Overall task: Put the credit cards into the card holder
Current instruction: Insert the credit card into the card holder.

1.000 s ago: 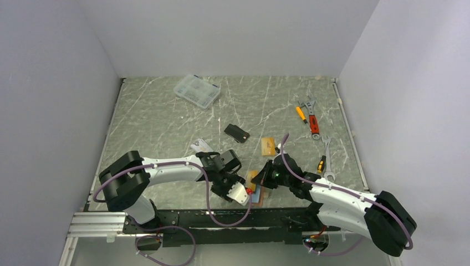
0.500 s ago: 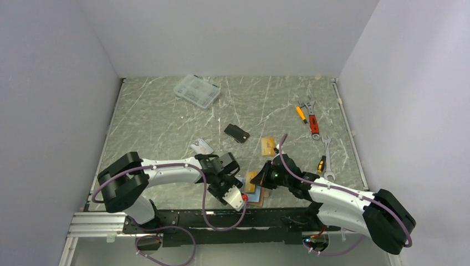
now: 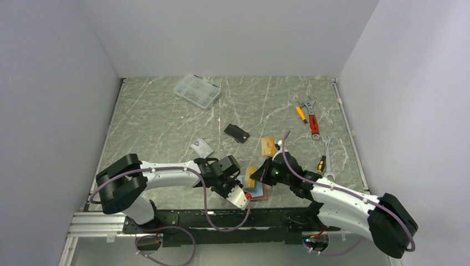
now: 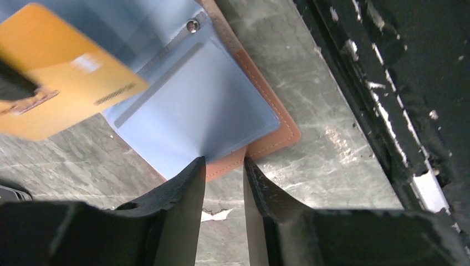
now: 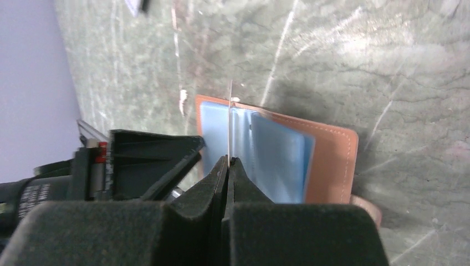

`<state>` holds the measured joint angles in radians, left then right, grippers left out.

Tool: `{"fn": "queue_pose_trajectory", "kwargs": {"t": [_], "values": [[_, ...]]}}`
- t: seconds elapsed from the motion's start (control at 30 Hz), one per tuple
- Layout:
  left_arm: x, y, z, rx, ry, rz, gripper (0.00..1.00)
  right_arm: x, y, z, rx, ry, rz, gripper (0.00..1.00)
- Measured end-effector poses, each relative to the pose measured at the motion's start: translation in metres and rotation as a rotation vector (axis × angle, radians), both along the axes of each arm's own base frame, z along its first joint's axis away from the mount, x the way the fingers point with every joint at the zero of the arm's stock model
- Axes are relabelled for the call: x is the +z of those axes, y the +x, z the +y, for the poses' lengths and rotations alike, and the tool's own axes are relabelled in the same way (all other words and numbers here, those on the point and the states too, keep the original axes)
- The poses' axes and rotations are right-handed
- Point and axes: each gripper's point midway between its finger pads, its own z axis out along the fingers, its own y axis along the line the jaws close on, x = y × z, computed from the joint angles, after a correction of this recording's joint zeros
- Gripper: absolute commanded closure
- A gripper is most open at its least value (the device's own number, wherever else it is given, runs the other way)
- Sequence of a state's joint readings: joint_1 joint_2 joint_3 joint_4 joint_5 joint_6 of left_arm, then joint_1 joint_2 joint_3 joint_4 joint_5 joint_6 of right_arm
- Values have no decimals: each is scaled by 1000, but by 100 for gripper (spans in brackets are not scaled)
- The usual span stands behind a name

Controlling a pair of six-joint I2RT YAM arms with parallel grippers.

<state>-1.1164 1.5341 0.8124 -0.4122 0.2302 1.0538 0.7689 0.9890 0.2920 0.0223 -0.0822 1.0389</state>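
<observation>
The card holder [image 3: 259, 193] lies open near the table's front edge, its blue pockets up and its brown leather rim [image 4: 272, 138] showing. My right gripper [image 3: 259, 176] is shut on an orange-gold credit card [image 4: 55, 72], held on edge [image 5: 229, 119] above the pockets. My left gripper [image 4: 223, 162] has its jaws a narrow gap apart, tips at the holder's near edge, with nothing seen clamped. On the table lie a silver card [image 3: 201, 147], a black card [image 3: 236, 133] and another orange card [image 3: 268, 146].
A clear plastic compartment box [image 3: 197, 91] sits at the back left. Wrenches and a screwdriver [image 3: 313, 119] lie at the right, with another wrench [image 3: 327, 155] nearer. The black frame rail [image 4: 388, 111] runs just beyond the holder at the table's front edge.
My left gripper has slid down toward the holder's near edge and its jaws have narrowed. The silver card is now uncovered. The right gripper with the orange card has shifted slightly over the open holder.
</observation>
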Motion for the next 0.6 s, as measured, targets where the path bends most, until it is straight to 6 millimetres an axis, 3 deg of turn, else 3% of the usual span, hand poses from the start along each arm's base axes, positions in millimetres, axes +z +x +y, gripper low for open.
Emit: {"fn": "queue_pose_trajectory", "kwargs": {"t": [0.17, 0.6], "values": [[1, -10, -7, 77, -18, 39, 62, 17, 3, 0, -10, 52, -59, 100], [0, -16, -12, 161, -24, 60, 50, -8, -7, -12, -8, 14, -45, 100]]}}
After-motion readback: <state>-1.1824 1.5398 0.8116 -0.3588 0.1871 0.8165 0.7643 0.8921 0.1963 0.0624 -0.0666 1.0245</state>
